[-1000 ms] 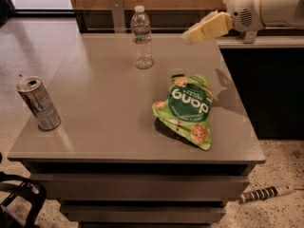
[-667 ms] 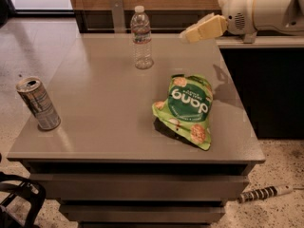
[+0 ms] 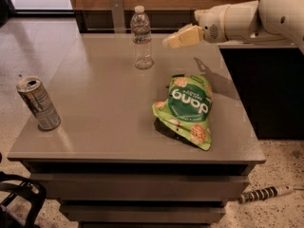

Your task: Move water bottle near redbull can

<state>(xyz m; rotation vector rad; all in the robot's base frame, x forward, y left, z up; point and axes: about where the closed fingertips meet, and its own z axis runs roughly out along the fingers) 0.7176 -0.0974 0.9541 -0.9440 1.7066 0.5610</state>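
The water bottle [image 3: 142, 38] is clear and ribbed with a white cap. It stands upright at the back middle of the grey table [image 3: 104, 94]. The redbull can [image 3: 39, 103] is silver-grey with an open top and stands near the table's front left edge. My gripper [image 3: 172, 41] reaches in from the right on a white arm. It hovers above the table's back right, a short way right of the bottle and apart from it.
A green snack bag [image 3: 187, 110] lies flat on the right half of the table. A dark counter [image 3: 266, 89] stands to the right. A striped cable [image 3: 263, 194] lies on the speckled floor at the front right.
My gripper and arm have moved left, closer to the water bottle. The bottle, can and bag have not moved.
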